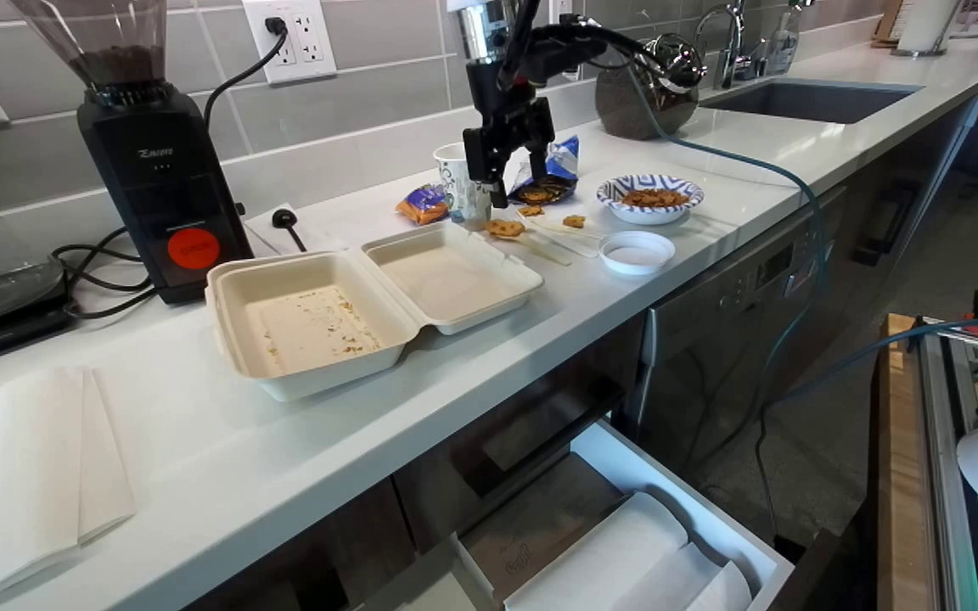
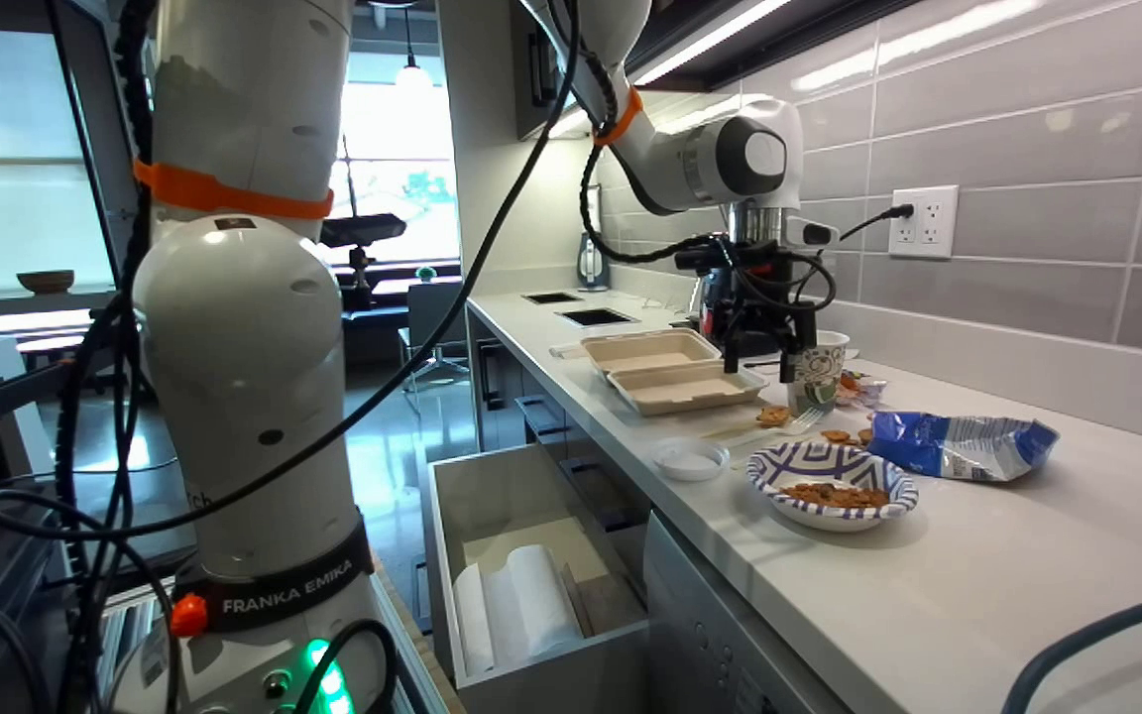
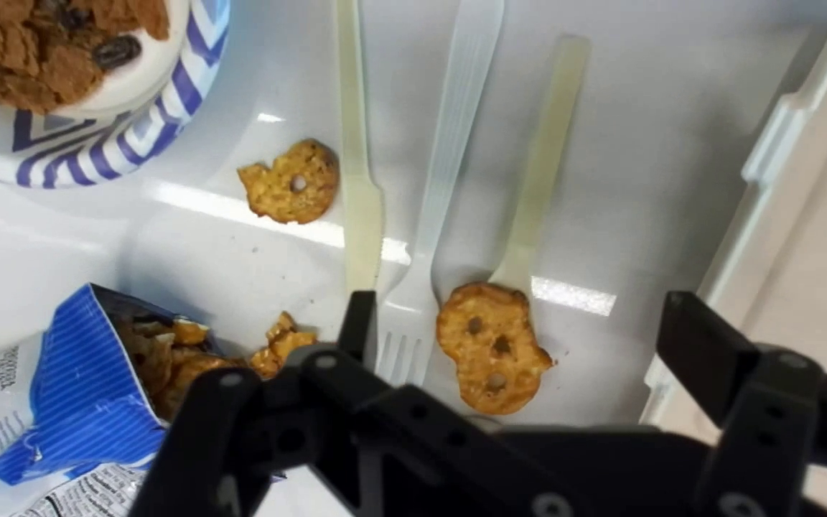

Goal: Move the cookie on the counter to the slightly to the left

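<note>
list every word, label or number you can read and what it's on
"Encore": black coffee grinder
"FRANKA EMIKA": dark band on the robot arm
Too small, blurred or partly covered to read: lettering above that band, the round red sticker, fine print on the blue snack bag, script inside the drawer

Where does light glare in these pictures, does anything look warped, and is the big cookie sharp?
Wrist view: white streaks cross the counter, while the big cookie looks fairly sharp. In an exterior view: the far window is largely washed out, the tiles shine. In an exterior view: the grinder leans, perhaps lens distortion.
</note>
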